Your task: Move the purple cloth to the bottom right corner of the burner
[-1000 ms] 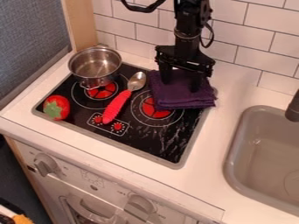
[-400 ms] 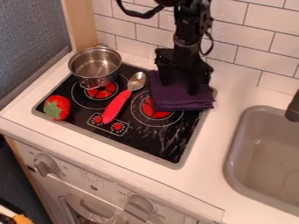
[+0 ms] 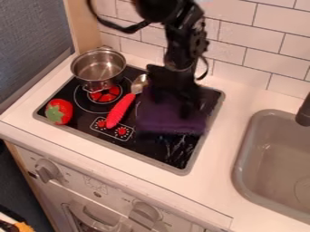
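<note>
The black gripper (image 3: 174,99) hangs low over the right half of the stove top, against the purple cloth (image 3: 172,124) and covering its upper part. Blur and the dark cloth hide how it holds the cloth. The folded cloth lies across the right burner (image 3: 139,111), hiding most of its red centre and rings. Its front edge reaches onto the black surface in front of that burner.
Left of the cloth lies a spoon with a red handle (image 3: 121,110). A metal pot (image 3: 99,70) stands at the back left, and a strawberry (image 3: 59,111) at the left edge. The sink (image 3: 275,158) is at the right.
The gripper and the purple cloth have moved together toward the front left. The cloth now covers the right burner's red centre, and the stove's back right corner is uncovered.
</note>
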{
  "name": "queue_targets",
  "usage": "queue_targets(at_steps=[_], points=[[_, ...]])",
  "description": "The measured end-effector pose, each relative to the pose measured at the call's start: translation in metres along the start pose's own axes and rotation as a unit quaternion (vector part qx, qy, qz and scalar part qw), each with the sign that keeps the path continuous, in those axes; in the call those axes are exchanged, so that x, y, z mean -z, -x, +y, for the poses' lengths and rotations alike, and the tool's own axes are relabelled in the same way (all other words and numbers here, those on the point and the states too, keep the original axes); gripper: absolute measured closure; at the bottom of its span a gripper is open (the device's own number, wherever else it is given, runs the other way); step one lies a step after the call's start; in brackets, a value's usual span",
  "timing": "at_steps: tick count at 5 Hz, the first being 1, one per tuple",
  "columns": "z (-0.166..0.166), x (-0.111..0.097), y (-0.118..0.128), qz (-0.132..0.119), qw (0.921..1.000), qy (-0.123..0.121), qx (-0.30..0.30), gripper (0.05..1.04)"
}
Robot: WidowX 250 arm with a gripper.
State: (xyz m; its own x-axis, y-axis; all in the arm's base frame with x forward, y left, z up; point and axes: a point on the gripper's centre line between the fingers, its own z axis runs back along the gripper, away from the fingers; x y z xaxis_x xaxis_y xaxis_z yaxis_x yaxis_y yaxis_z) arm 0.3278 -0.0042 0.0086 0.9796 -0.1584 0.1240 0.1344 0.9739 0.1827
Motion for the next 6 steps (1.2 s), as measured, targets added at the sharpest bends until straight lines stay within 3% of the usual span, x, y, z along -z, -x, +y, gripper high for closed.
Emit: queue_targets(at_steps=[3, 6], points=[[0.006, -0.001, 0.045, 0.026, 0.9983, 0.052, 0.002, 0.083], [-0.003, -0.003, 0.058, 0.033, 0.9967, 0.073, 0.013, 0.084]])
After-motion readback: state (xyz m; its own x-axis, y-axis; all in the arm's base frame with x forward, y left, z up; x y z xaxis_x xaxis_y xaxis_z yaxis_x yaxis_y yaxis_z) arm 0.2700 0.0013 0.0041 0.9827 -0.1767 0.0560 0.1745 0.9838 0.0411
